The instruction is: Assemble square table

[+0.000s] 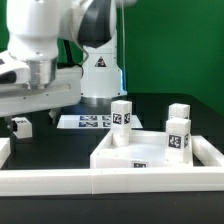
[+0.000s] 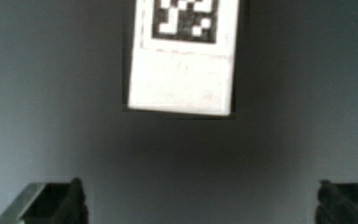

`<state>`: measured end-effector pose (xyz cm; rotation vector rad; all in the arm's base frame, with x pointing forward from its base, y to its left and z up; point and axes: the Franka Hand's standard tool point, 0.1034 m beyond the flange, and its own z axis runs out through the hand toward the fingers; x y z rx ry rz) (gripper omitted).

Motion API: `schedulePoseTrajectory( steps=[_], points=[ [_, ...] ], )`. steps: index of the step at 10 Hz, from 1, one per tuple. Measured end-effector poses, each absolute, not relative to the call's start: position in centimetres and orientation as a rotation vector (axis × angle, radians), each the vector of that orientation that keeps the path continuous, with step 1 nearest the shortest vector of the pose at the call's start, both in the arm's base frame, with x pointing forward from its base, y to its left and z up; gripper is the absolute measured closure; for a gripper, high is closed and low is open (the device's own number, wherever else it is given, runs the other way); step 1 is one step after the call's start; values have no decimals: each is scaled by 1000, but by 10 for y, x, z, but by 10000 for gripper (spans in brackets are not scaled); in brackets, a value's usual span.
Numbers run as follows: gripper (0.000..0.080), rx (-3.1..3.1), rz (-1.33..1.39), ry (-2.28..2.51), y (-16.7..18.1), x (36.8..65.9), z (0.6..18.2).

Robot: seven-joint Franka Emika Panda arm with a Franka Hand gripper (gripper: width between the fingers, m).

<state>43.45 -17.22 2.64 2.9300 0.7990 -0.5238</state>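
Note:
The white square tabletop (image 1: 108, 152) lies with its raised rim up at the exterior view's right. Three white tagged legs stand upright on it: one at the far left corner (image 1: 122, 114), one at the far right (image 1: 181, 111) and one nearer the front (image 1: 178, 139). A fourth leg (image 1: 20, 126) (image 2: 179, 62) lies on the dark table at the exterior view's left, under the arm (image 1: 40, 70). In the wrist view my gripper (image 2: 201, 205) is open. Its fingers (image 2: 51, 205) stand wide apart, short of the leg, with nothing between them.
The marker board (image 1: 92, 121) lies flat behind the tabletop, in front of the robot's base (image 1: 100, 70). Long white barrier rails (image 1: 60, 181) run along the front of the table and up its right side (image 1: 212, 152).

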Motion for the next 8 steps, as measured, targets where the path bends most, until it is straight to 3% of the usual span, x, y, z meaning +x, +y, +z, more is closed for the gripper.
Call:
schedulePoseTrajectory(
  steps=[5,8],
  points=[
    [150,2821,-901,760,-161,429,22],
    [150,2796,-857,773,-185,422,19]
  ],
)
